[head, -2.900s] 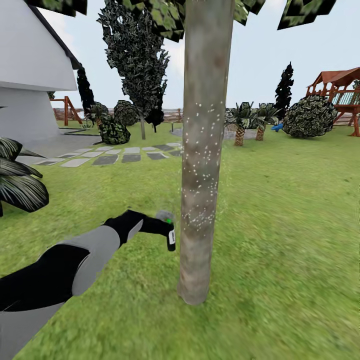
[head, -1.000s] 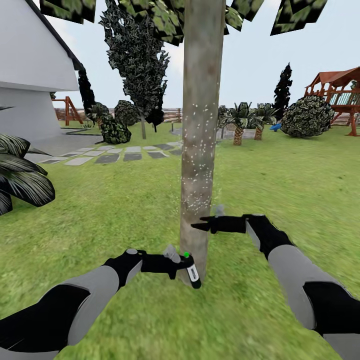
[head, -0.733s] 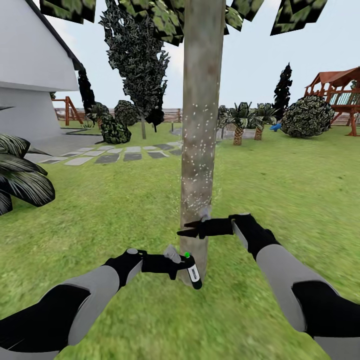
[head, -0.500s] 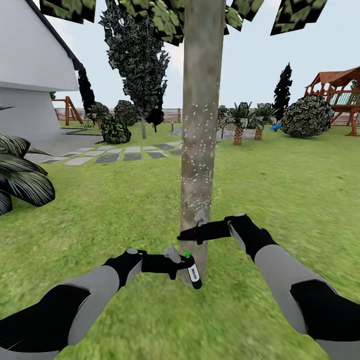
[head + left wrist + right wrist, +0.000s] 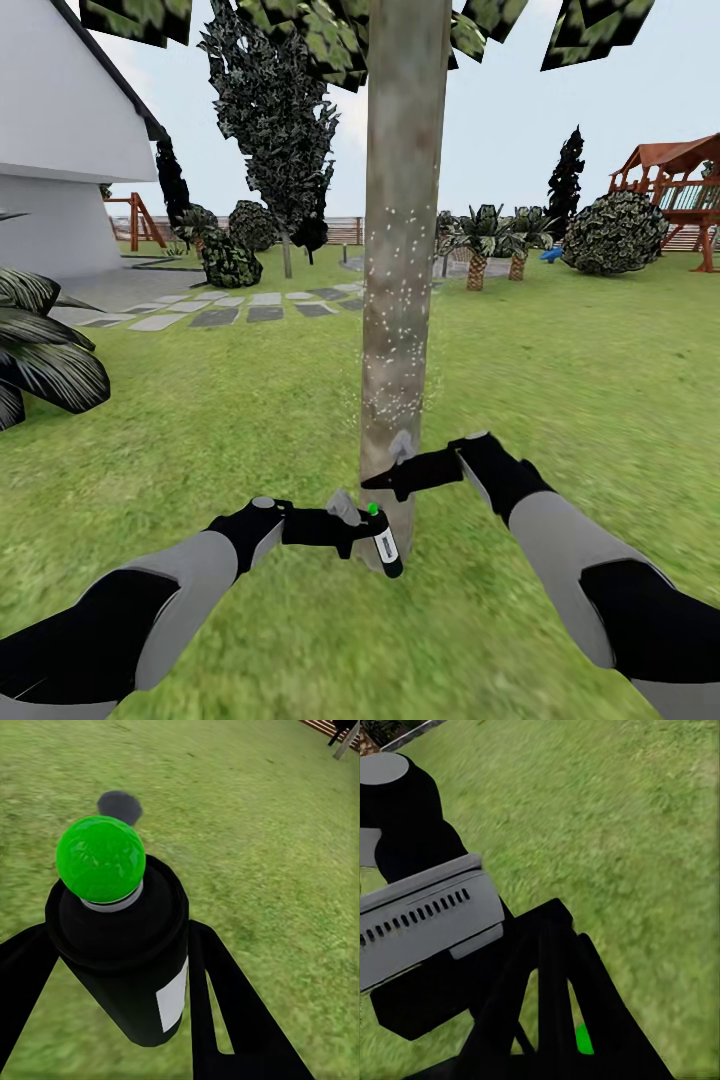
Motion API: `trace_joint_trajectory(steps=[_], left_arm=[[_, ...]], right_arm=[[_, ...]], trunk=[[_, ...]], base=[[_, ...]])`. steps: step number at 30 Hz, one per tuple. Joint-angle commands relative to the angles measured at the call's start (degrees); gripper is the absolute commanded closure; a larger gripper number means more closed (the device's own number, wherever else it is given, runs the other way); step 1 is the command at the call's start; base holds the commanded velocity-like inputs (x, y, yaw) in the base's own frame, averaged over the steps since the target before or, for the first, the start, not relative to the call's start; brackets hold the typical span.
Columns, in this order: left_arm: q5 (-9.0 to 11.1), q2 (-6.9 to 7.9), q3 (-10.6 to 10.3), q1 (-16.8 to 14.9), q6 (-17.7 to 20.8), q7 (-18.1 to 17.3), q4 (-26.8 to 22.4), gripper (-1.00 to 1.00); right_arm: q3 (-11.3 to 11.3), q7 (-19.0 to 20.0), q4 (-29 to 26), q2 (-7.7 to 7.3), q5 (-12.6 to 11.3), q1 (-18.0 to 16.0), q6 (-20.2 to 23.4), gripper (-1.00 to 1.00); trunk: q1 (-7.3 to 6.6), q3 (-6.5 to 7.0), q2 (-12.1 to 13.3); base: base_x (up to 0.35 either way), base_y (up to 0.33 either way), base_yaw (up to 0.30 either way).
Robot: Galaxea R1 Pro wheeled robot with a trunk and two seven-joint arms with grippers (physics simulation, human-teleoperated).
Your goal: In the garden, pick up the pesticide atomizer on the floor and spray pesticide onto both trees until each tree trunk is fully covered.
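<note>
Right gripper (image 5: pixel 372 482) has slid slightly lower since half a second ago; left arm unchanged. Left gripper (image 5: pixel 362 532) clamps the pesticide atomizer (image 5: pixel 384 540) between its fingers (image 5: pixel 225 1012), cap green (not red), white label showing, bottle hanging at the foot of the tree trunk (image 5: pixel 400 280) just over the grass (image 5: pixel 560 400). Right jaws' spread: cannot tell. White spray specks dot the trunk above. Further back: stepping stones (image 5: pixel 240 308), house (image 5: pixel 60 150), playset (image 5: pixel 680 195).
</note>
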Motion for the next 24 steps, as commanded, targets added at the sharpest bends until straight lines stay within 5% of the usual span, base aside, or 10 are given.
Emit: trace_joint_trajectory(steps=[1,24], left_arm=[[0.0,0.00,0.1,0.0,-0.1,0.1,0.0,1.00],[0.0,-0.01,0.2,0.0,-0.1,0.1,-0.1,1.00]], right_arm=[[0.0,0.0,0.1,0.01,0.1,0.0,0.0,1.00],[0.1,-0.1,2.9,0.20,0.3,0.2,-2.9,1.00]], trunk=[[0.00,0.00,0.0],[0.00,0.00,0.0]], base=[[0.000,0.000,0.000],[0.000,0.000,0.000]])
